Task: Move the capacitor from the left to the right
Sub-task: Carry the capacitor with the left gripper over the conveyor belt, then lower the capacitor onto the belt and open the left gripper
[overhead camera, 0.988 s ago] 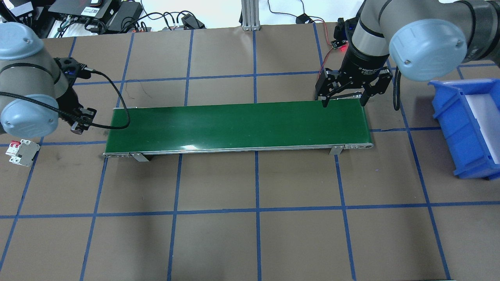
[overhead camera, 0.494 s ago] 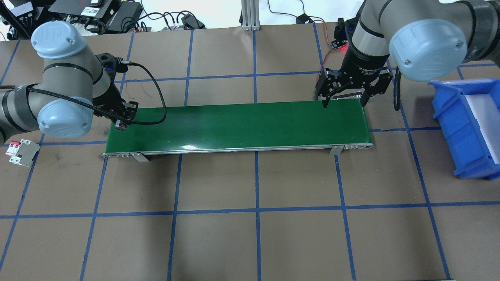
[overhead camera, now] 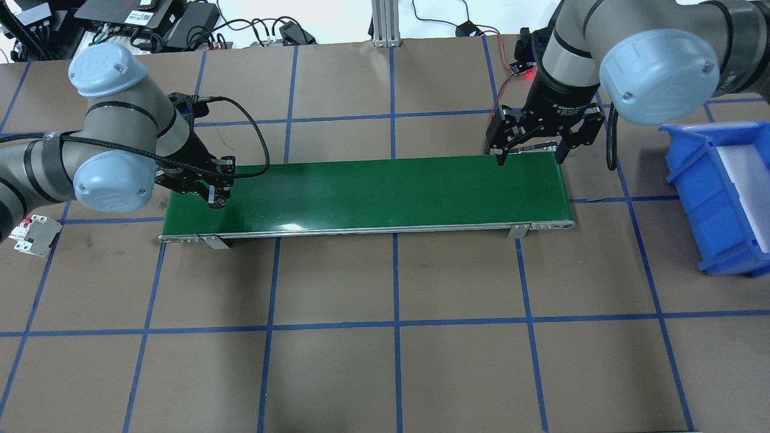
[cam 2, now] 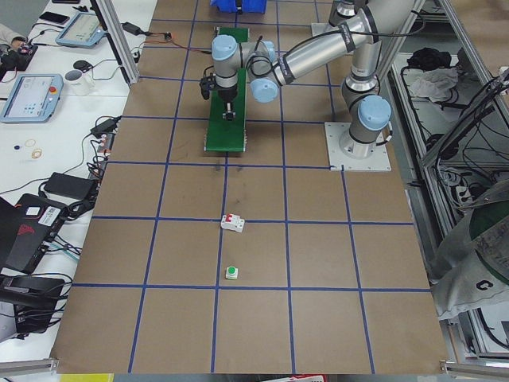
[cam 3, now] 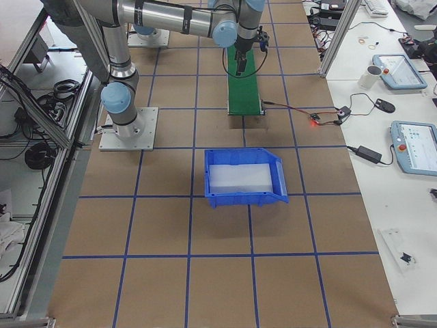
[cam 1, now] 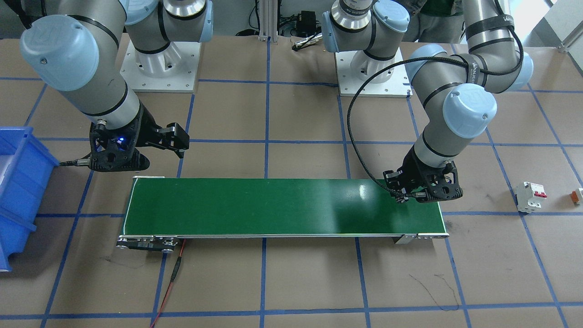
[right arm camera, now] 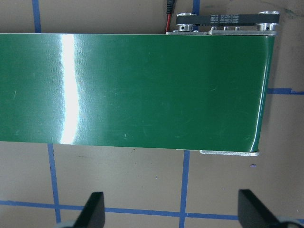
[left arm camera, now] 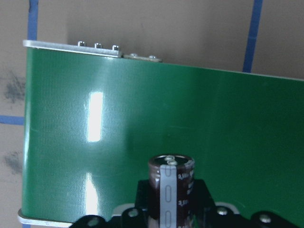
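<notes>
Left claw (overhead camera: 216, 201) clamped on capacitor (left arm camera: 170, 183), held above conveyor belt (overhead camera: 373, 192) end nearer desk's left edge, likely for drop-off. Right claw (overhead camera: 530, 160) fingers apart at opposite end, likely ready to receive.

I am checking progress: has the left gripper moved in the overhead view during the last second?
Yes. The left gripper moved toward the view's right, from beside the green conveyor belt to above its left end.

Within the last 1 s the left gripper (overhead camera: 216, 197) has moved from the table off the belt's (overhead camera: 373, 192) left end to a position over that end, with the capacitor (left arm camera: 170, 187) clamped in its jaws.
</notes>
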